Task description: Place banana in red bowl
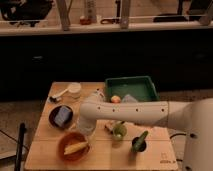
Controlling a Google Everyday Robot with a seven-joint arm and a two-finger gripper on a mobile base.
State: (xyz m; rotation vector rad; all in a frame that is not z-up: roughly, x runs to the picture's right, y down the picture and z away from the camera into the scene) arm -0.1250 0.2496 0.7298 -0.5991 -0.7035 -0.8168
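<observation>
The red bowl [63, 145] stands near the front left of the wooden table. The pale-yellow banana [76, 147] lies inside it, tilted toward its right side. My white arm reaches in from the right across the table and bends down at its left end. My gripper [86, 131] hangs just above the bowl's upper right rim, close over the banana's end. I cannot tell whether it touches the banana.
A dark dish [54, 120] with a blue block [62, 115] sits behind the bowl. A green tray [131, 89], a small orange fruit [115, 99], a green cup [119, 131], a green vegetable [140, 140] in a dark cup, and a white cup [74, 90] are also on the table [50, 160].
</observation>
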